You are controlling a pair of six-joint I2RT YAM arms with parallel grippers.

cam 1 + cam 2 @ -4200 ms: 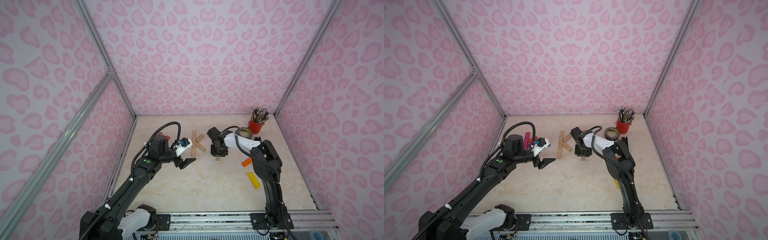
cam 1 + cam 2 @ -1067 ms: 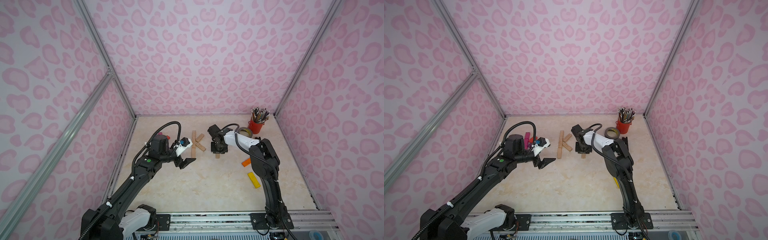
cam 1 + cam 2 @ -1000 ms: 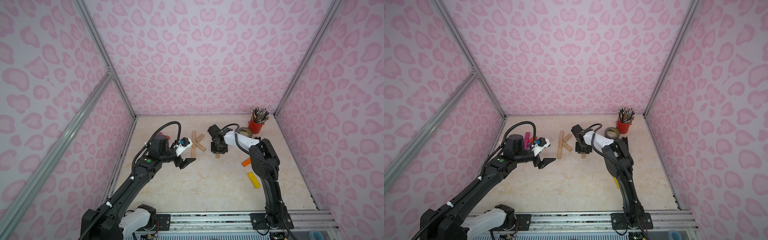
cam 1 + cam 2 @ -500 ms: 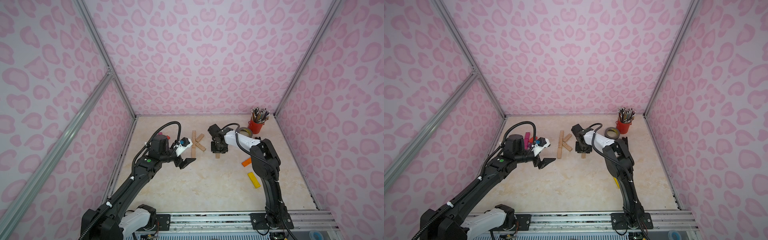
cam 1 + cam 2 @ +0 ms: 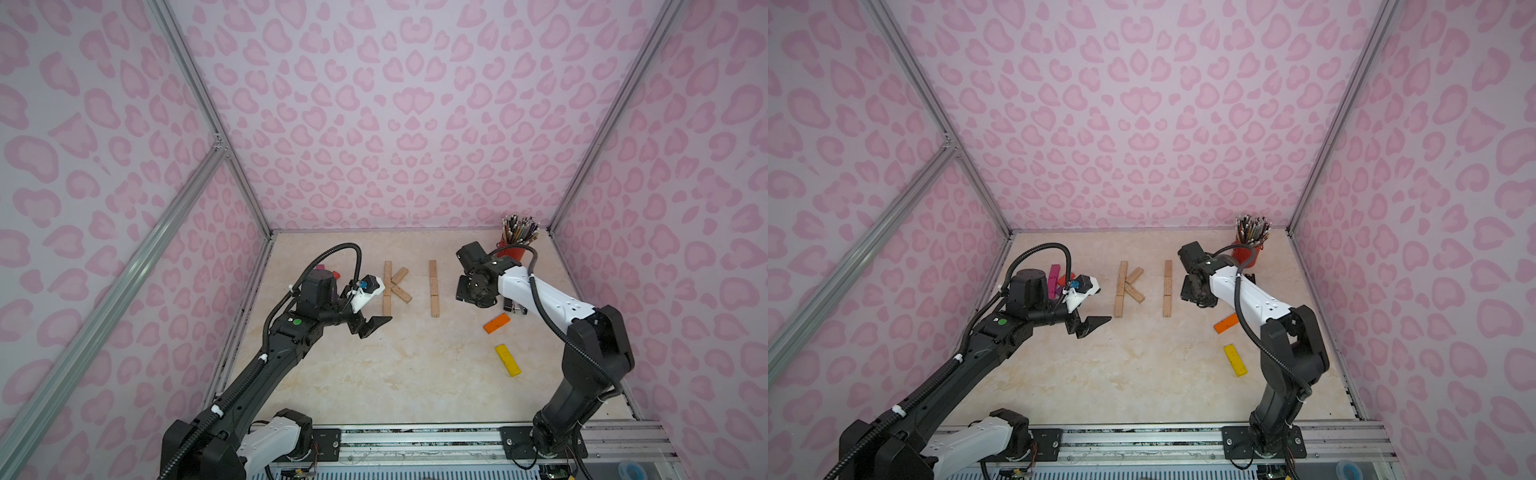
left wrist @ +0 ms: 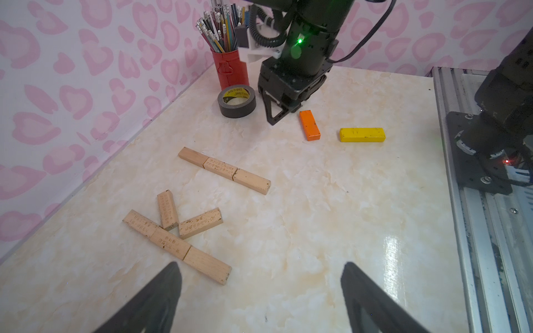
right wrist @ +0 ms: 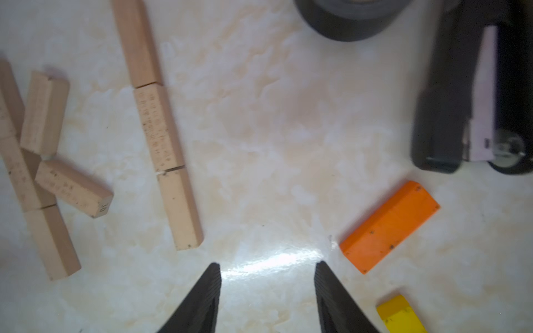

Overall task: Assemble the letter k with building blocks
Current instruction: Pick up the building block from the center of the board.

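Beside the three-block row (image 5: 433,288), right tool (image 7: 267,263) now withdrawn, jaws parted, empty

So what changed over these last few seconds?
The right pincer opened, let go of the three-block row and drew back toward its own side. The left pincer, the K, orange block and yellow block stayed put.

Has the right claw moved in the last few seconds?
Yes. The right gripper has pulled away from the line of three wooden blocks, toward the black stapler.
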